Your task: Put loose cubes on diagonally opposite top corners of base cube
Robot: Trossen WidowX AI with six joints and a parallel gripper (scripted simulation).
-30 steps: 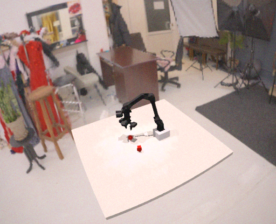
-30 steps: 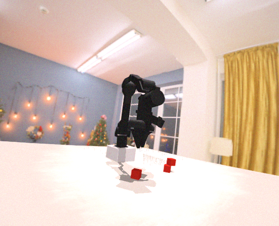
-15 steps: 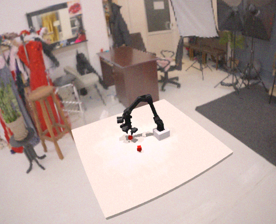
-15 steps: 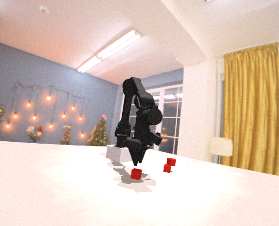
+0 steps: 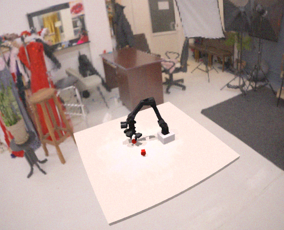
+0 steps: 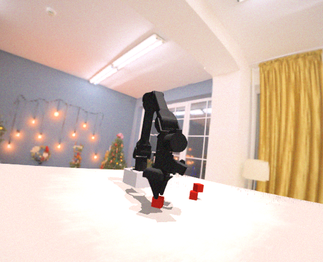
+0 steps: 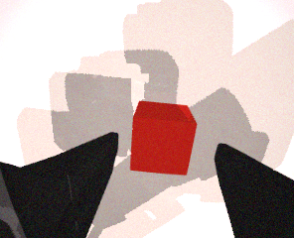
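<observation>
One loose red cube point(image 5: 134, 141) point(image 6: 157, 202) point(image 7: 162, 149) rests on the table, below and between the fingers. My gripper point(image 5: 134, 139) point(image 6: 159, 196) point(image 7: 167, 146) is open and points down close over this cube, with a visible gap on each side in the wrist view. The red base cube point(image 5: 143, 154) point(image 6: 193, 195) stands apart on the table. The other loose red cube point(image 5: 143, 150) point(image 6: 198, 187) sits on top of it, level and shifted toward one corner, overhanging to the right in the exterior view. The base cube is out of the wrist view.
The arm's pale mounting block point(image 5: 163, 139) point(image 6: 131, 177) stands on the white table point(image 5: 161, 178) point(image 6: 71, 225), behind the gripper in the exterior view. The capped base cube is the nearest obstacle to the gripper. Gripper shadows fall around the lower loose cube.
</observation>
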